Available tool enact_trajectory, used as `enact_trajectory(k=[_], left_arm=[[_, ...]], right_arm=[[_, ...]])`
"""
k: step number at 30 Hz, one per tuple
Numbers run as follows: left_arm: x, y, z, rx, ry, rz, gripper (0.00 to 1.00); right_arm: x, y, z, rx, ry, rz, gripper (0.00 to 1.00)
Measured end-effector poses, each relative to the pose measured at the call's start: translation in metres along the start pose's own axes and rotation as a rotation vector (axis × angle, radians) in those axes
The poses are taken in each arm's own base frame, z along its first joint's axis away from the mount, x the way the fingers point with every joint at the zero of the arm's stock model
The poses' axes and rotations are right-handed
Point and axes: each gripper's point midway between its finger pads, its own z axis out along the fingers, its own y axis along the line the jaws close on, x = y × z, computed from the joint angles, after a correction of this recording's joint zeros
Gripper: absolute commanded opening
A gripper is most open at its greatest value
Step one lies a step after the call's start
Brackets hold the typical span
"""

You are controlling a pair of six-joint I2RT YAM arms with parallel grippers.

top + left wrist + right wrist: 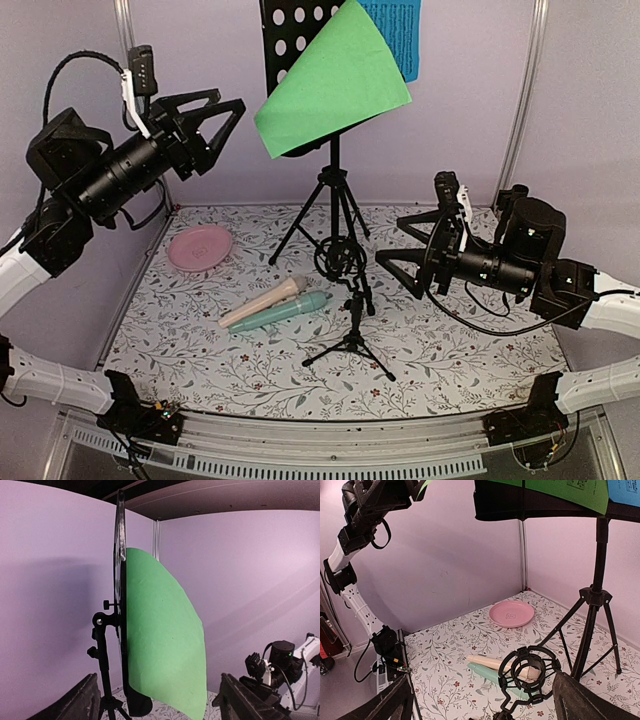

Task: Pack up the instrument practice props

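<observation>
Nothing is packed yet: green sheet (335, 85) on the stand (287, 40), microphones (288, 312) on the desk (450, 350), left claw (222, 125) and right claw (392, 240) spread empty.

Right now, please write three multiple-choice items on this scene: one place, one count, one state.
1. The pink plate lies on the table: A. back left; B. front right; C. centre.
2. Microphones on the table: A. one; B. two; C. three.
3. The right gripper is: A. shut; B. shut on a microphone; C. open and empty.
Key: A, it sits far left, toward the back; B, a beige microphone and a mint microphone lie together; C, its jaws stand apart, gripping nothing.
</observation>
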Motion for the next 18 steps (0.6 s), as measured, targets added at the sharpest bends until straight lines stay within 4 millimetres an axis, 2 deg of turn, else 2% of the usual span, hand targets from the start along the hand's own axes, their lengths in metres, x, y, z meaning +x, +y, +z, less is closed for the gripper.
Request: enact_trajectory(k=[5, 8, 11, 13, 18], left_arm=[[-0.021, 0.002, 0.001, -0.014, -0.081, 0.02, 0.73], [-0.024, 0.001, 0.006, -0.012, -0.113, 0.028, 0.71], [-0.018, 0.002, 0.012, -0.012, -0.118, 0.029, 0.69], [-0.009, 0.002, 0.016, -0.011, -0.114, 0.019, 0.66], [0.006, 0.009, 0.023, -0.005, -0.1, -0.03, 0.63]], right_arm=[[-0.001, 0.001, 0.0, -0.005, -0.009, -0.003, 0.99], [-0.008, -0.001, 0.001, -0.025, -0.012, 0.014, 0.99], [-0.028, -0.004, 0.006, -0.046, -0.032, 0.045, 0.99], [-0.05, -0.003, 0.007, -0.062, -0.066, 0.059, 0.99], [-0.096, 0.002, -0.002, -0.091, -0.174, 0.091, 0.99]])
